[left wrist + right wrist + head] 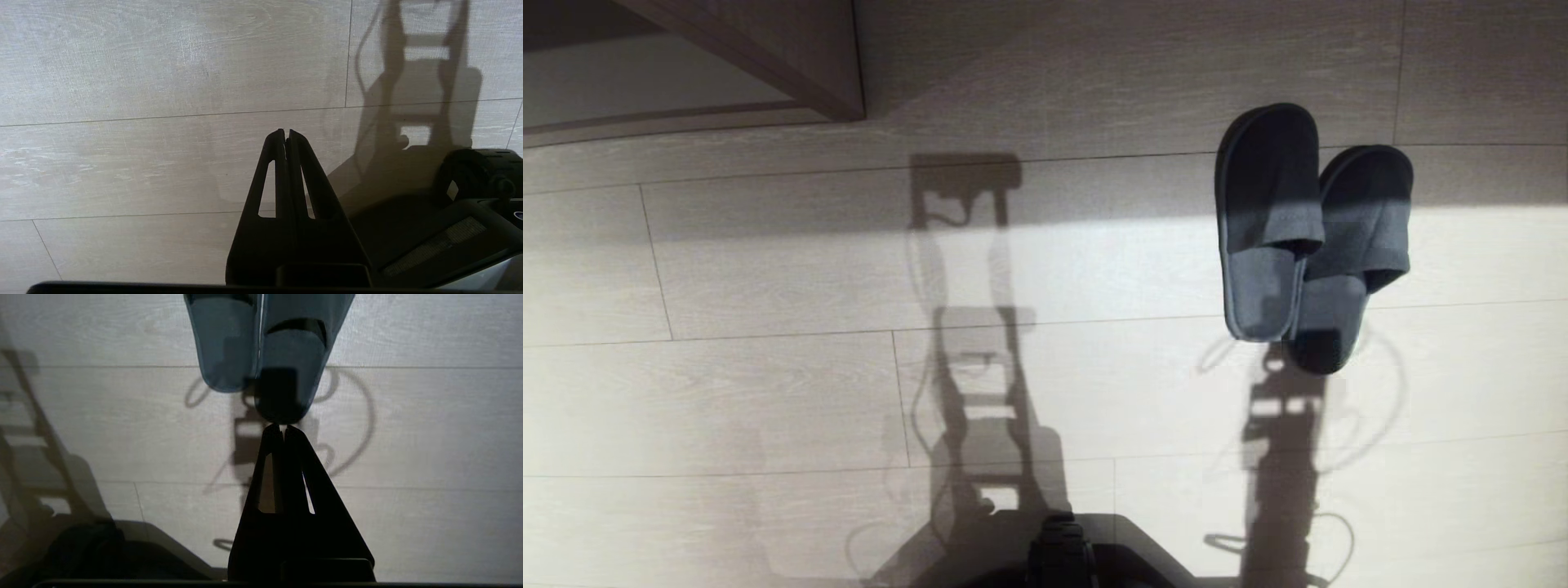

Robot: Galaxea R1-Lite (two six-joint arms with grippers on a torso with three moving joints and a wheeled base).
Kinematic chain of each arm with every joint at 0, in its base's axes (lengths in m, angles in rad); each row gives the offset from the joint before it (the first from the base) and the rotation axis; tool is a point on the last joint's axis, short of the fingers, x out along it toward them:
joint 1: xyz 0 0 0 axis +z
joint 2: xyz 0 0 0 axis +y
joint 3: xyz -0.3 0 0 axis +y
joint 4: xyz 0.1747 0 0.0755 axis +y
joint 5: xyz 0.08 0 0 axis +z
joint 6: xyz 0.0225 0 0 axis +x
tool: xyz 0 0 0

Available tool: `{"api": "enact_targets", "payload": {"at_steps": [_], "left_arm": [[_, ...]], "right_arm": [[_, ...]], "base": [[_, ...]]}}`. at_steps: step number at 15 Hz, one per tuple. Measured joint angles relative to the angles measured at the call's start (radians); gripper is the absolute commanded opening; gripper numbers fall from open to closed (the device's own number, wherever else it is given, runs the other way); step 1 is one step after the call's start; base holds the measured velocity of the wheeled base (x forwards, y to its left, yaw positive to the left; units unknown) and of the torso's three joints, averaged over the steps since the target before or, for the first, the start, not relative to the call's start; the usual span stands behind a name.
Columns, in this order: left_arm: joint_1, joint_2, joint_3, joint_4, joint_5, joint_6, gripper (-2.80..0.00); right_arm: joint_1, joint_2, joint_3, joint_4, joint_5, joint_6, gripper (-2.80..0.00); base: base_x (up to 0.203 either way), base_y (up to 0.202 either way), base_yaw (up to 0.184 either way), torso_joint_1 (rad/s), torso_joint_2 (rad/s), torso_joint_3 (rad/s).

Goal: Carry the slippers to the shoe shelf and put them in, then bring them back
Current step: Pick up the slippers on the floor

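The pair of flat grey-blue fabric slippers (1311,237) lies side by side, touching, on the pale wood-plank floor (768,392). Expect them light, soft and floppy. Take hold at the adjoining heel edges, pinching both soles together. The right hand (282,426) is clenched and empty, just short of the heels. The left hand (286,131) is clenched, parked.
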Motion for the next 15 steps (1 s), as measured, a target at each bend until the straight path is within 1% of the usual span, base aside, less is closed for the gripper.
{"api": "enact_targets", "payload": {"at_steps": [2, 3, 5, 7, 10, 13, 15], "left_arm": [[0.000, 0.000, 0.000, 0.000, 0.000, 0.000, -2.80], [0.000, 0.000, 0.000, 0.000, 0.000, 0.000, -2.80], [0.000, 0.000, 0.000, 0.000, 0.000, 0.000, -2.80], [0.000, 0.000, 0.000, 0.000, -0.001, 0.000, -2.80], [0.000, 0.000, 0.000, 0.000, -0.001, 0.000, -2.80], [0.000, 0.000, 0.000, 0.000, -0.001, -0.001, -2.80], [0.000, 0.000, 0.000, 0.000, -0.001, -0.002, -2.80]], "right_arm": [[0.002, 0.229, -0.083, -0.110, 0.003, -0.016, -2.80], [0.003, 0.320, -0.112, -0.158, 0.004, -0.031, 0.00], [0.004, 0.475, -0.149, -0.268, 0.004, -0.061, 0.00], [0.019, 0.580, -0.140, -0.392, 0.008, -0.083, 0.00], [0.042, 0.688, -0.106, -0.472, 0.008, -0.124, 0.00], [0.048, 0.735, -0.099, -0.495, 0.004, -0.129, 0.00], [0.054, 0.794, -0.096, -0.586, -0.022, -0.133, 0.00]], "base": [[0.000, 0.000, 0.000, 0.000, 0.00, 0.000], [0.000, 0.000, 0.000, 0.000, 0.00, 0.000], [0.000, 0.000, 0.000, 0.000, 0.00, 0.000], [0.000, 0.000, 0.000, 0.000, 0.00, 0.000], [0.000, 0.000, 0.000, 0.000, 0.00, 0.000], [0.000, 0.000, 0.000, 0.000, 0.00, 0.000], [0.000, 0.000, 0.000, 0.000, 0.00, 0.000]]}}
